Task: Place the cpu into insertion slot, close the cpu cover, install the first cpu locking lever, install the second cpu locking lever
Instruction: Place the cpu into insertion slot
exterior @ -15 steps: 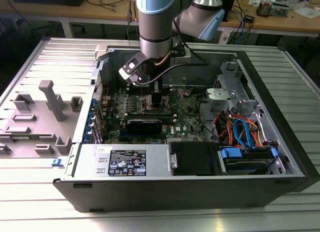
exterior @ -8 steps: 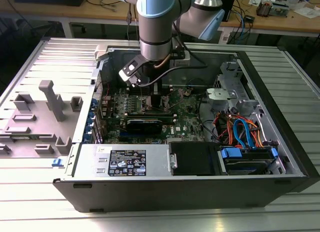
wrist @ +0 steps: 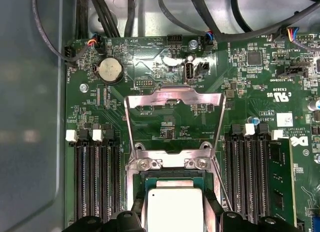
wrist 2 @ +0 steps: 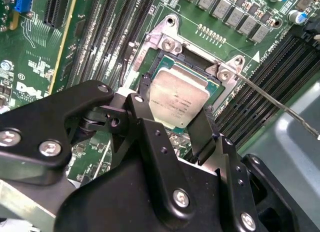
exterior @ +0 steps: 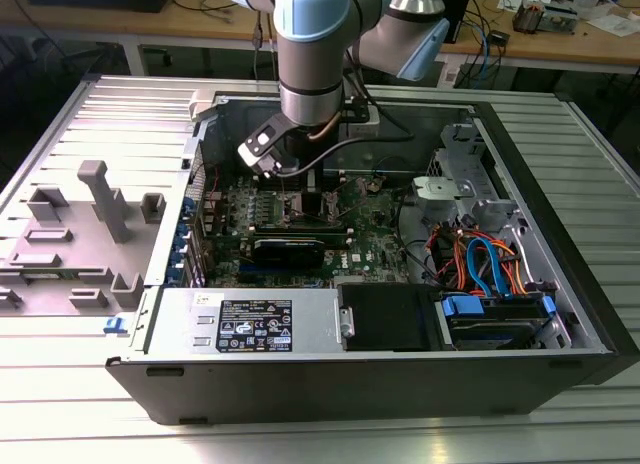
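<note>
Pincer [wrist 2: 175, 100] clamped on cpu [wrist: 175, 209] edges; cpu in insertion slot [wrist: 172, 178], cpu cover [wrist: 172, 98] raised.

This is a robotics or electronics lab. A ribbed aluminium worktop [exterior: 80, 404] carries an opened desktop computer case [exterior: 400, 394] and grey plastic fixtures [exterior: 105, 199]. A pale-blue robot arm [exterior: 315, 44] reaches in. A wooden worktop [exterior: 100, 29] behind is strewn with cables [exterior: 485, 29] and small electronics [exterior: 535, 19].
</note>
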Tool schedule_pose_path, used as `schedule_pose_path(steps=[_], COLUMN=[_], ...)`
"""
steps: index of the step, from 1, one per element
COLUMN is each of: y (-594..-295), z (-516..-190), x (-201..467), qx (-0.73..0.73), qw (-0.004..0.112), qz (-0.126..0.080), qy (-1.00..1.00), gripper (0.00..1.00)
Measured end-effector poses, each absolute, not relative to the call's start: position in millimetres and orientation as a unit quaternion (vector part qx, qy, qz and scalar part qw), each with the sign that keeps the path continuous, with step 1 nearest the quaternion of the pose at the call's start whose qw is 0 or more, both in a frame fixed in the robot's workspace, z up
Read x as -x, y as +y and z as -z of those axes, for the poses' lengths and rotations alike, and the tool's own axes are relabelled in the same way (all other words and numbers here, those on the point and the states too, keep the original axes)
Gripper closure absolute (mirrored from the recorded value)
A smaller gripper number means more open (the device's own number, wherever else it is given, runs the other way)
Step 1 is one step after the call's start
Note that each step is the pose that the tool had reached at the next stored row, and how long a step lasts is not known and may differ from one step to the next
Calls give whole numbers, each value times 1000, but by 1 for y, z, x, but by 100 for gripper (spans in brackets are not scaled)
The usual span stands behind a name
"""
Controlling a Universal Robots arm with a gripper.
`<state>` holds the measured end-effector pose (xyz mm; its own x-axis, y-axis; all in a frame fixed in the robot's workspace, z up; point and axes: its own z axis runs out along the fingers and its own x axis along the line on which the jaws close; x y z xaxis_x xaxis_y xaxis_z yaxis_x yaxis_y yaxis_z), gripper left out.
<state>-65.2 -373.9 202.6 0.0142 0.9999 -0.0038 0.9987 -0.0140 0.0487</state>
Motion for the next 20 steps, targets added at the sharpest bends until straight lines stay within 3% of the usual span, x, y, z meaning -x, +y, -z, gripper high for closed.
schedule_pose_path(steps=[20], y=[-369], z=[-199], x=[65], qx=[-710], qw=[26], qz=[-6], qy=[704], gripper=[46])
